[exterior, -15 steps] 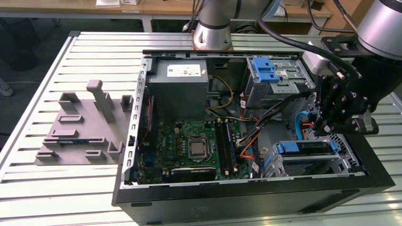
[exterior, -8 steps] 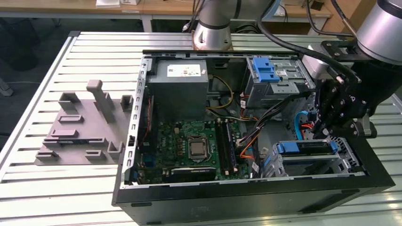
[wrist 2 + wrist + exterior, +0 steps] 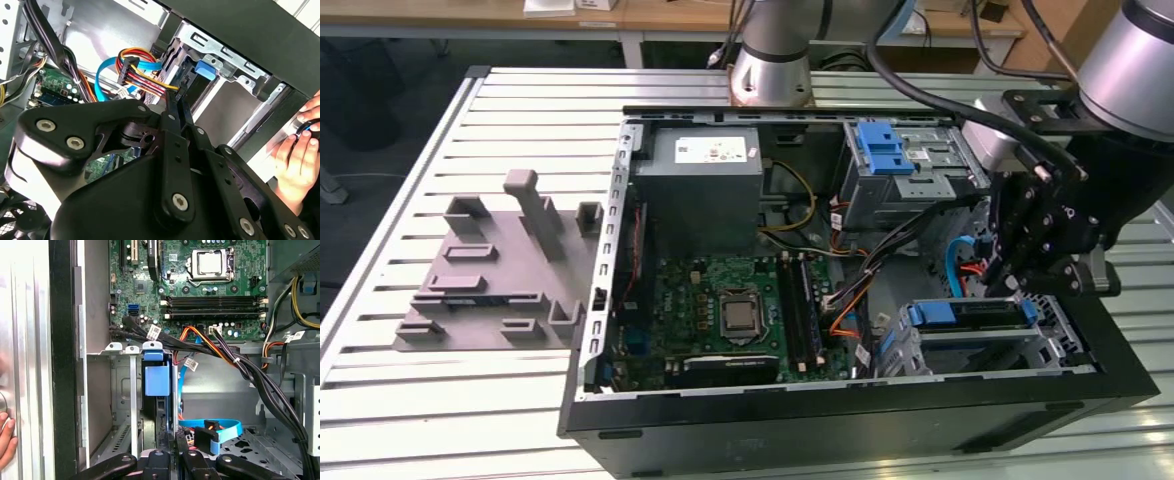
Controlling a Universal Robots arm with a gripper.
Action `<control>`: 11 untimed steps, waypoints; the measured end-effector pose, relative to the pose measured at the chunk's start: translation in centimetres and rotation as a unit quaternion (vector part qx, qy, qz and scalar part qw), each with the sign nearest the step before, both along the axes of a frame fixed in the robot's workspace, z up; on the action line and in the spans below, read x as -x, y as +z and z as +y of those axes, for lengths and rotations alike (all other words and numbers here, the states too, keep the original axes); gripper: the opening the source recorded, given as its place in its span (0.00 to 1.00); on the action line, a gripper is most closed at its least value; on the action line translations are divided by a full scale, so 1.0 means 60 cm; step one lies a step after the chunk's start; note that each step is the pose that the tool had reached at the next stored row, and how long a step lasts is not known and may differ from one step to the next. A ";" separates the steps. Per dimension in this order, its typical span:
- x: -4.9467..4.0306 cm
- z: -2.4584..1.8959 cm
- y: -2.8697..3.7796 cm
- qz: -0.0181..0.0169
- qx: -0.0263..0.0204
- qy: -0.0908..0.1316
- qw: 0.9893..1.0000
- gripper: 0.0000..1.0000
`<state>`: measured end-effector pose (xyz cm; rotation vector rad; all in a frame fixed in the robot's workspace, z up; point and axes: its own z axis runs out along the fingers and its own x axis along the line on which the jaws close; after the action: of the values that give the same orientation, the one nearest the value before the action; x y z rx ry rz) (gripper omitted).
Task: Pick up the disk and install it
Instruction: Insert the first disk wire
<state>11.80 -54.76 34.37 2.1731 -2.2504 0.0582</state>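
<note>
First wrist view: the black metal claw (image 3: 167,460) is seen with its slim fingers drawn together on the rear edge of the disk (image 3: 159,390), a flat drive in a blue plastic carrier. The disk stands on edge directly ahead of the claw, its long axis running into a slot of the silver sheet-metal drive cage (image 3: 117,390). Orange and black cables (image 3: 225,357) are draped beyond, then the green motherboard (image 3: 200,285). A person's hand (image 3: 6,437) rests on the ribbed aluminium surface (image 3: 25,340).

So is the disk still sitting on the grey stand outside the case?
No. The grey stand carries no disk; the disk sits in the metal bay under the gripper.
</note>
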 end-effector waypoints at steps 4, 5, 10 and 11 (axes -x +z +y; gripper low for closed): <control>0.000 -0.0033 -0.005 0.000 0.000 -0.001 1.000 0.16; 0.000 -0.0037 -0.007 0.000 0.000 -0.002 1.000 0.16; 0.000 -0.0049 -0.010 0.000 0.000 -0.004 1.000 0.16; 0.000 -0.0053 -0.011 0.000 0.000 -0.005 1.000 0.16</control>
<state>11.80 -55.07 33.74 2.1627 -2.2602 0.0580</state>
